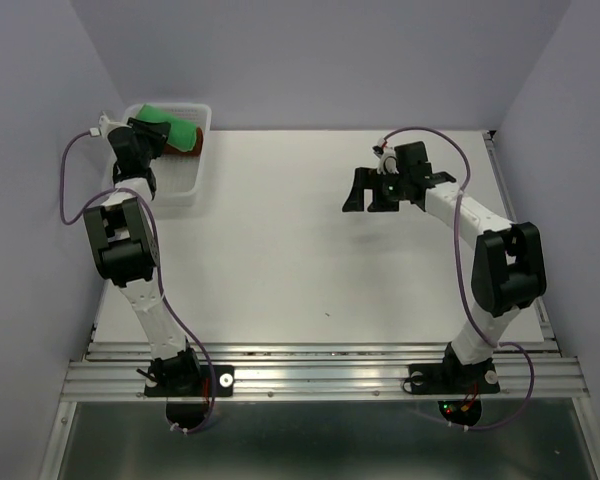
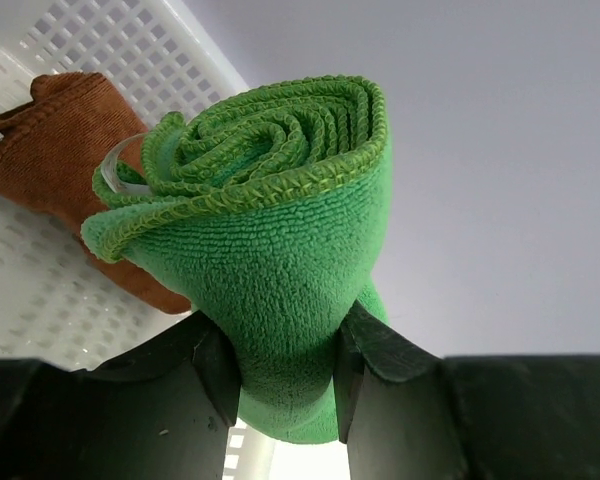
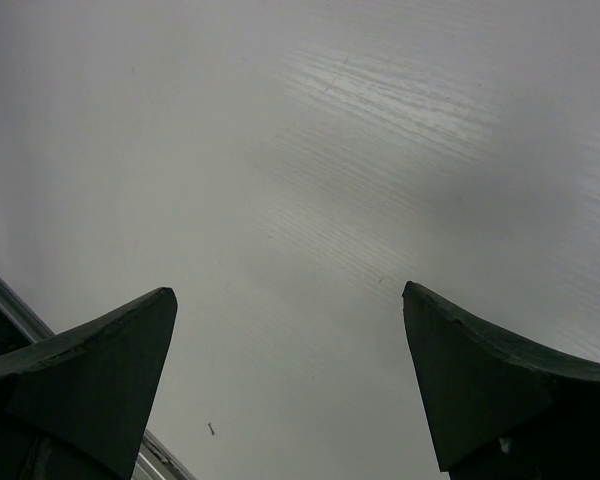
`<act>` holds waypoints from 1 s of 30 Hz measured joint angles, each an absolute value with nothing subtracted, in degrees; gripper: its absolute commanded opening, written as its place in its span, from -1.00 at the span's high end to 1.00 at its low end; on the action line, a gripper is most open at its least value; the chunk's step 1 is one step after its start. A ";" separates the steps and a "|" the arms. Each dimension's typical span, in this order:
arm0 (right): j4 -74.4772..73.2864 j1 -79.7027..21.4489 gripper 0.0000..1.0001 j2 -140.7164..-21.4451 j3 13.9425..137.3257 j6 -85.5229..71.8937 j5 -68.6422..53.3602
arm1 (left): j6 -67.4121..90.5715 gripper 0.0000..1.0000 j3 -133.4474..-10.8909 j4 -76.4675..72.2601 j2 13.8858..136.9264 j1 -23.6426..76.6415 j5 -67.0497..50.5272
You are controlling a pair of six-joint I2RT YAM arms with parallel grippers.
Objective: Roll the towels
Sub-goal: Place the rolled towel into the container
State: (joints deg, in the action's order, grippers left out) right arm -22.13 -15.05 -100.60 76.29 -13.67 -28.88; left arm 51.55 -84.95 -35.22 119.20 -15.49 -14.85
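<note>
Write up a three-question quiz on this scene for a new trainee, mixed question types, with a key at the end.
1. True or false: the green towel clamped in the left gripper is already rolled up.
2. Where does the brown towel lie? A: on a shelf. B: in the white basket. C: on the floor.
3. Fill in: the right gripper is ____ and holds nothing.

Key: 1 true; 2 B; 3 open.
</note>
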 measured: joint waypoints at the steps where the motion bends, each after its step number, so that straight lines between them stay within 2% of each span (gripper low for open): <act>1: -22.20 -15.05 -1.00 -101.03 76.47 -13.65 -28.86 | 51.77 1.00 -84.64 -35.44 119.22 -15.51 -14.79; 30: -25.08 -15.05 -1.00 -103.68 78.28 -12.97 -28.12 | 52.47 1.00 -82.19 -35.66 126.21 -15.35 -12.75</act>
